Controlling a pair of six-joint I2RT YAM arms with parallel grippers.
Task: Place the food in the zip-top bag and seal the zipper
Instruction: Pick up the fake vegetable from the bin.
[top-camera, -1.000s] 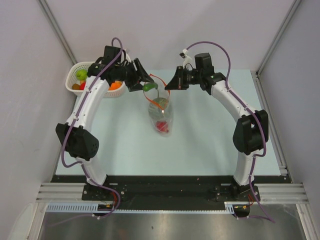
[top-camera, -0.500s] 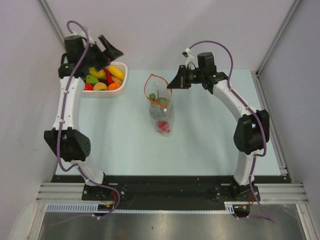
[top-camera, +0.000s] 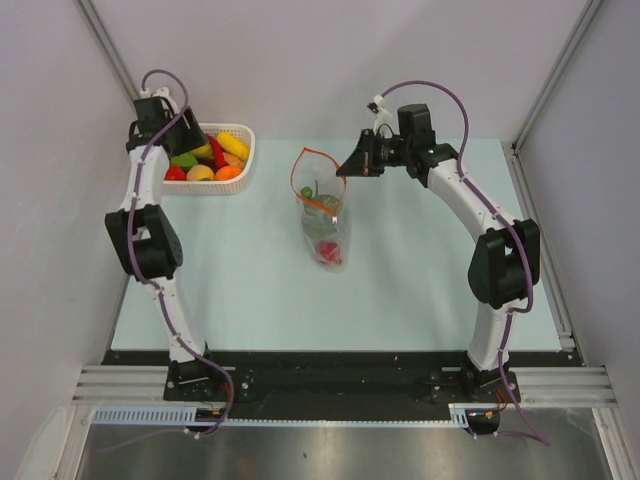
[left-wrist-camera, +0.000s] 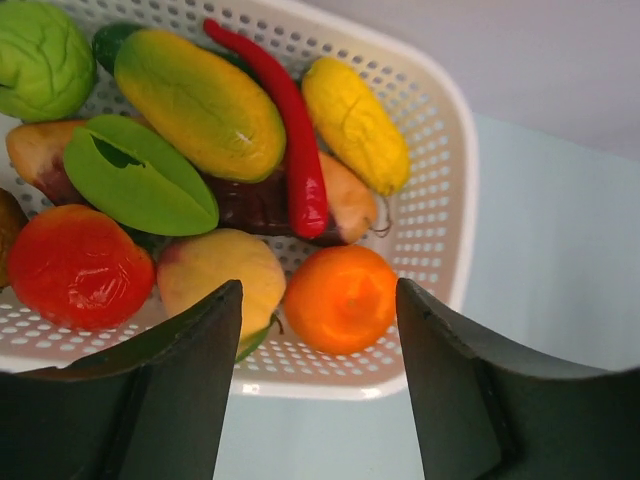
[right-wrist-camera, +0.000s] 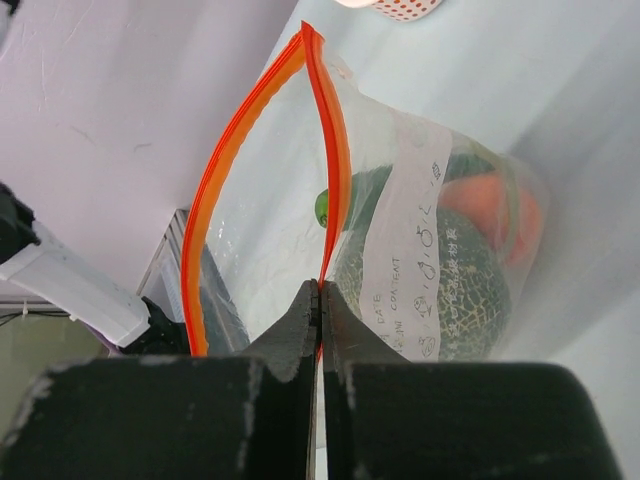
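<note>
Right gripper (right-wrist-camera: 318, 292) pinches the zipper (right-wrist-camera: 333, 170) of the zip-top bag (top-camera: 326, 228), centre frame. Left gripper (left-wrist-camera: 318, 305), spread, hangs over the food (left-wrist-camera: 200, 105) at upper left.

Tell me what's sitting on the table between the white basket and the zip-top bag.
Nothing. In the top view, the stretch of table between the basket and the zip-top bag is bare, just light blue surface.

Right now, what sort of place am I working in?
Probably a robot lab test cell, not a kitchen: bare white panel walls enclose a pale blue table, and the basket holds only glossy toy food.
</note>
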